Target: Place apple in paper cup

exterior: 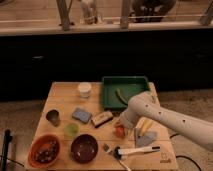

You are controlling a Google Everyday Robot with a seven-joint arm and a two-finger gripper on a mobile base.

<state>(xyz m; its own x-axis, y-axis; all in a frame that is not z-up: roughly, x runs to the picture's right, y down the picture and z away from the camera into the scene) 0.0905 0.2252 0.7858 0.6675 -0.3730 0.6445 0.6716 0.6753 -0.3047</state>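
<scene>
The apple is small and orange-red, and lies on the wooden table right of centre. My gripper is at the end of the white arm, which reaches in from the right. The gripper is right over the apple and partly hides it. The paper cup is short and white. It stands upright at the back of the table, left of the green tray, well away from the gripper.
A green tray holds a curved green item at the back. A dark grey cup and a light-green cup stand further left, and a blue sponge and a brush block lie between apple and paper cup. Two bowls sit in front. A yellow piece and a white-handled tool lie to the right.
</scene>
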